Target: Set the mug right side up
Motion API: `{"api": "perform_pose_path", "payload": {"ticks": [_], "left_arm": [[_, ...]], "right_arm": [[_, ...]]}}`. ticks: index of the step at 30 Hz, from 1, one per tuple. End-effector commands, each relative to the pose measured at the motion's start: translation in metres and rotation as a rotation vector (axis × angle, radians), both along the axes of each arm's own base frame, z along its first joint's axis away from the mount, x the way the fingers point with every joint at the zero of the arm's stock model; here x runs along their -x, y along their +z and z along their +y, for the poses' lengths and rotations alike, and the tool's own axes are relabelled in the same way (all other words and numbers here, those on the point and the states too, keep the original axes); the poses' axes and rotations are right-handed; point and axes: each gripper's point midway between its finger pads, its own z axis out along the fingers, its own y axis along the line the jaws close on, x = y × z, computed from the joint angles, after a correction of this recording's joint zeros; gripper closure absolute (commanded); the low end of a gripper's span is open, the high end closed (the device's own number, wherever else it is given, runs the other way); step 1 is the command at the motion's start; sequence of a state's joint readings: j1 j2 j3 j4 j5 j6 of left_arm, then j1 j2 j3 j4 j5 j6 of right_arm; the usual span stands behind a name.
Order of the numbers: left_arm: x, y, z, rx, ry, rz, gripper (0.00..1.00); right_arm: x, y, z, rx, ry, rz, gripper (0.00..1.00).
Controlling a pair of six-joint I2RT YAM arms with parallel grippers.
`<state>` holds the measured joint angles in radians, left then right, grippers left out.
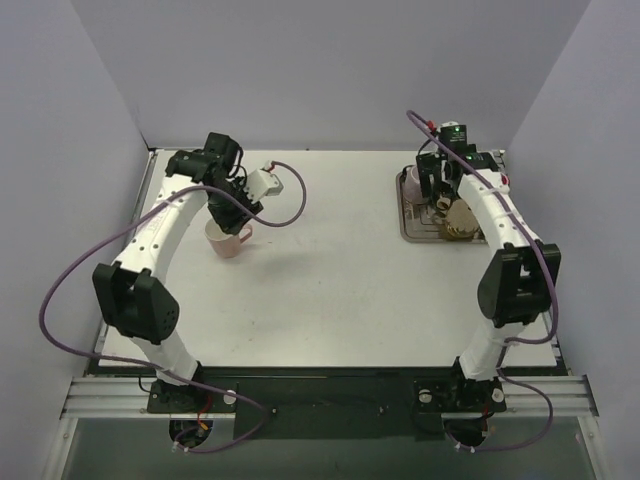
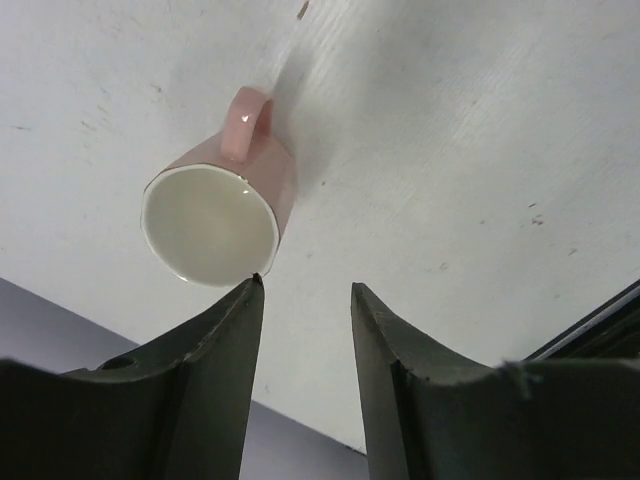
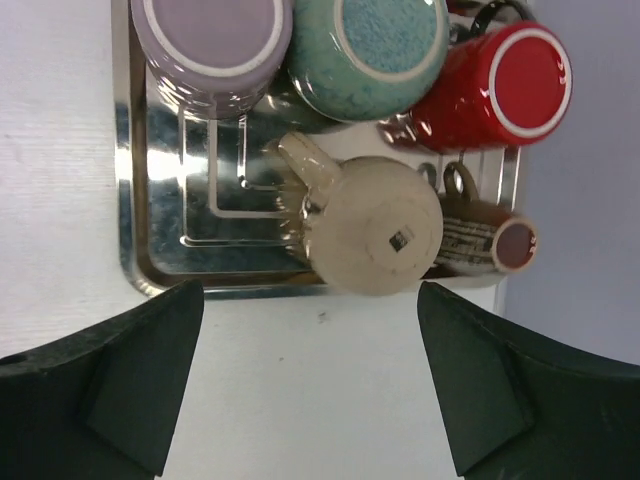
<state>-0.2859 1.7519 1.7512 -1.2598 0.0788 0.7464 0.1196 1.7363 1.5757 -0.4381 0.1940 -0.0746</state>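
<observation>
A pink mug (image 1: 228, 241) stands on the white table at the left with its mouth up. In the left wrist view its cream inside (image 2: 210, 222) faces the camera and its handle (image 2: 246, 122) points away. My left gripper (image 2: 305, 285) is open just above and beside the mug's rim, holding nothing; it also shows in the top view (image 1: 233, 213). My right gripper (image 3: 310, 290) is open wide and empty, above the near edge of a metal tray (image 3: 130, 200). A beige mug (image 3: 375, 225) sits upside down in that tray.
The tray (image 1: 408, 228) at the back right also holds an upside-down purple mug (image 3: 212, 35), a teal mug (image 3: 370, 45), a red mug (image 3: 500, 85) and a small striped mug (image 3: 490, 243) upside down. Grey walls stand on three sides.
</observation>
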Motion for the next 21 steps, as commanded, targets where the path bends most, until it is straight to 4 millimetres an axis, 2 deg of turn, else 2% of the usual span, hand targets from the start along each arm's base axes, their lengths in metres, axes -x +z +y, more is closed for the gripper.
{"api": "perform_pose_path", "payload": {"ticks": [1,2,4,5,6,7,8,9,10,12,18,21], "left_arm": [[0.014,0.042,-0.039,0.279,0.013,-0.057,0.48],[0.018,0.045,-0.044,0.31,0.008,-0.052,0.48],[0.026,0.042,-0.05,0.35,0.002,-0.029,0.48],[0.026,0.042,-0.051,0.356,0.002,-0.03,0.48],[0.028,0.039,-0.052,0.365,0.018,-0.023,0.48],[0.025,0.039,-0.052,0.37,0.023,-0.033,0.48],[0.026,0.037,-0.052,0.373,0.027,-0.026,0.47],[0.026,0.036,-0.053,0.374,0.027,-0.025,0.47],[0.026,0.035,-0.053,0.375,0.032,-0.022,0.48],[0.025,0.034,-0.053,0.373,0.037,-0.018,0.47],[0.019,0.026,-0.055,0.368,0.048,0.001,0.48],[0.018,0.023,-0.057,0.375,0.05,0.015,0.48]], "right_arm": [[-0.02,-0.007,-0.009,0.242,0.249,0.186,0.18],[-0.019,-0.013,-0.012,0.278,0.284,0.241,0.18],[-0.034,-0.013,-0.019,0.352,0.317,0.269,0.19],[-0.038,-0.025,-0.022,0.384,0.345,0.309,0.2],[-0.042,-0.024,-0.025,0.411,0.343,0.314,0.2],[-0.046,-0.034,-0.027,0.438,0.366,0.346,0.22],[-0.05,-0.034,-0.027,0.451,0.374,0.349,0.23],[-0.052,-0.045,-0.028,0.466,0.391,0.379,0.27],[-0.055,-0.044,-0.029,0.474,0.392,0.382,0.3],[-0.057,-0.057,-0.034,0.5,0.396,0.426,0.41],[-0.049,-0.092,-0.043,0.531,0.42,0.544,0.48],[-0.051,-0.103,-0.048,0.53,0.42,0.566,0.48]]}}
